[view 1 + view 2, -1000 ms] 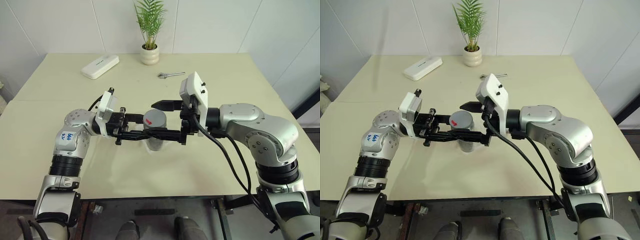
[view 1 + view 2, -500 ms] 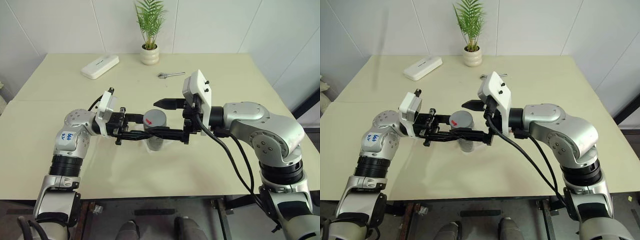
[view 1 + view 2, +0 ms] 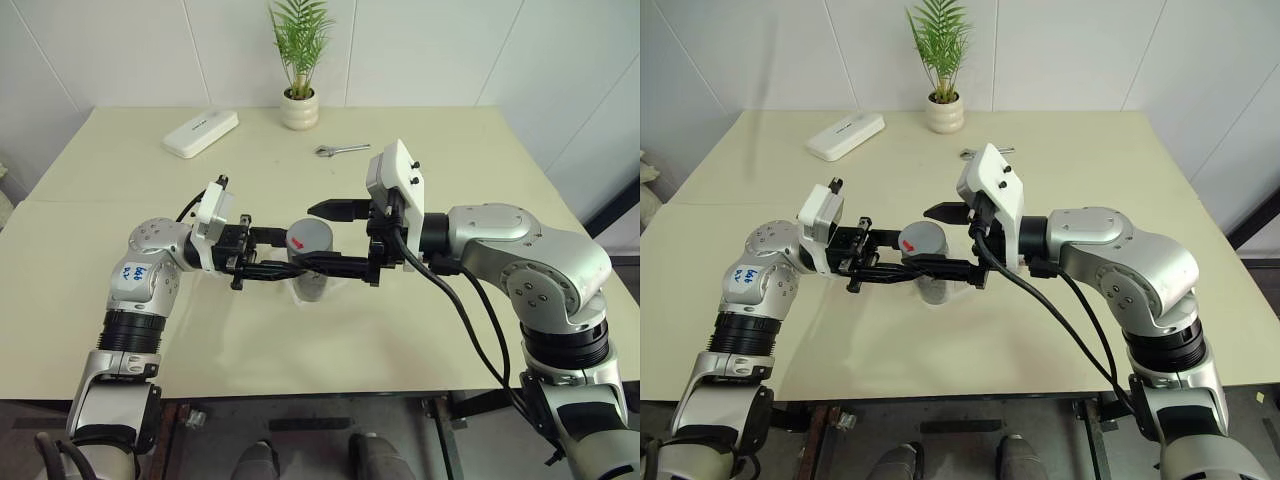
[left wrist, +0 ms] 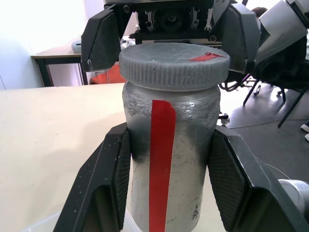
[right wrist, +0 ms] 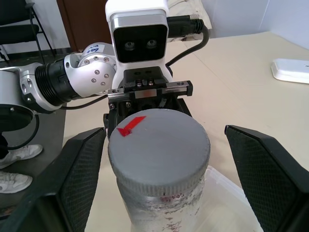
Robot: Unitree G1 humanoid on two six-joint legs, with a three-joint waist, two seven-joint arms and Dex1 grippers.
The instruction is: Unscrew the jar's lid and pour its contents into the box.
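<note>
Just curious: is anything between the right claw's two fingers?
Yes: the jar's grey lid sits between the right gripper's fingers, gaps either side, in the right wrist view.

Left gripper (image 3: 908,270) gripping jar (image 3: 931,284), right gripper (image 3: 936,240) straddling lid (image 3: 922,241)

The scene is evenly and brightly lit, and soft shadows are cast on the desk (image 3: 420,330). Glare is seen beyond the jar (image 4: 169,159) in the left wrist view. Sharp focus is kept throughout.

Gaps stayed open either side of the lid (image 5: 159,147); left gripper (image 4: 166,188) blocked the jar (image 4: 169,159) flanks below.
</note>
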